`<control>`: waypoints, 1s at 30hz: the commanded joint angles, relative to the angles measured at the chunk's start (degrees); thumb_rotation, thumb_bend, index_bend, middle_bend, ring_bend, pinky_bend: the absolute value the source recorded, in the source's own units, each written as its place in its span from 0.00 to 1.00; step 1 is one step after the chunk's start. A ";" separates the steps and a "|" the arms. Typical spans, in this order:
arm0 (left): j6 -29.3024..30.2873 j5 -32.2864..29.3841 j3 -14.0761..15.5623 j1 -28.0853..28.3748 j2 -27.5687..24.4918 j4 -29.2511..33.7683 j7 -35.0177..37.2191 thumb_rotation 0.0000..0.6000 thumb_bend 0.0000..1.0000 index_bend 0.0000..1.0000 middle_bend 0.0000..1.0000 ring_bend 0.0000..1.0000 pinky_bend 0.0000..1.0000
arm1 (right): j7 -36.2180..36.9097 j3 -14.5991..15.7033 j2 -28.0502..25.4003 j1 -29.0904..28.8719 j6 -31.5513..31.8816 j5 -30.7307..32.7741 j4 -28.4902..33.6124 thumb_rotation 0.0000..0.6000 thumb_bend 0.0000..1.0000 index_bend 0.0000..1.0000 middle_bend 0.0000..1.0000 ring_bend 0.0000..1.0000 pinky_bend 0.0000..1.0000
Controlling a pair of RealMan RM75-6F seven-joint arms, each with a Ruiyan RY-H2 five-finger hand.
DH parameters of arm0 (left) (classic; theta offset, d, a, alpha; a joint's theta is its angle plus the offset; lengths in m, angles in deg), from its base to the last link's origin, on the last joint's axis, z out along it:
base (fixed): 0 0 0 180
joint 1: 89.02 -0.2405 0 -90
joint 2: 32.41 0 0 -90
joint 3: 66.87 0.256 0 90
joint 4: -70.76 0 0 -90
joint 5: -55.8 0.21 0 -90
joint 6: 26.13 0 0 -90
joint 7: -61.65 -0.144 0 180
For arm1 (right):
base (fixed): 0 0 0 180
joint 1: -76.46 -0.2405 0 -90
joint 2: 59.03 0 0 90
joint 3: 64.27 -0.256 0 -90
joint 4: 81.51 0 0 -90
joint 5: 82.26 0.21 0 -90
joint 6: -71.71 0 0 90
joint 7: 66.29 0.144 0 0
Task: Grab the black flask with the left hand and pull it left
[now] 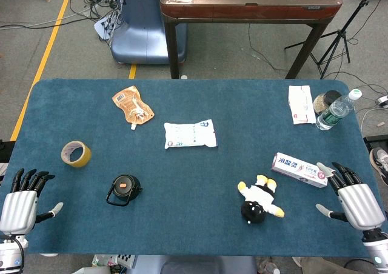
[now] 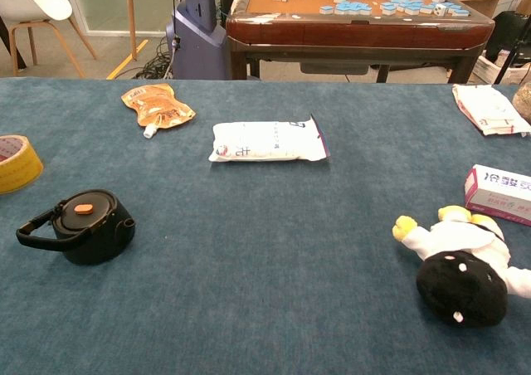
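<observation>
Left hand (image 1: 21, 202) rested spread and empty at the near table edge. Black flask (image 1: 123, 188) stood upright ahead and to its right, well apart, strap loop facing the hand. Judged rigid, smooth, likely slippery and moderately heavy; best gripped around the body, not the loop. Right hand (image 1: 356, 200) was likewise spread, empty.
</observation>
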 commanded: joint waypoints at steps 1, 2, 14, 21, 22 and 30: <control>-0.46 -0.08 0.00 -0.06 -0.24 0.30 -0.28 0.91 0.15 0.27 0.22 0.12 0.00 | -0.07 0.04 0.02 -0.02 -0.11 0.05 0.01 1.00 0.12 0.07 0.23 0.11 0.17; -0.56 -0.05 0.01 -0.08 -0.30 0.38 -0.34 0.92 0.15 0.27 0.22 0.12 0.00 | -0.09 0.06 0.03 -0.01 -0.18 0.09 0.00 1.00 0.12 0.07 0.23 0.11 0.17; -1.88 0.99 -0.06 -0.06 -1.03 1.01 1.15 0.97 0.15 0.27 0.22 0.12 0.00 | -0.08 -0.30 -0.64 -0.11 0.18 0.24 0.63 1.00 0.12 0.07 0.23 0.11 0.17; -3.57 2.27 -0.40 1.14 -2.23 1.98 2.67 1.00 0.15 0.27 0.22 0.12 0.00 | -0.33 -1.62 -2.42 -0.50 0.71 1.10 2.79 1.00 0.12 0.07 0.23 0.11 0.17; -4.00 2.35 -0.37 1.34 -2.49 2.24 2.73 1.00 0.15 0.27 0.22 0.12 0.00 | -0.46 -1.82 -2.65 -0.57 0.75 1.25 3.06 1.00 0.12 0.07 0.23 0.11 0.17; -8.06 4.81 -0.39 4.39 -4.84 4.31 3.06 1.00 0.15 0.30 0.27 0.20 0.00 | -3.02 -3.93 -5.06 -1.32 0.38 3.45 6.22 1.00 0.12 0.07 0.23 0.11 0.17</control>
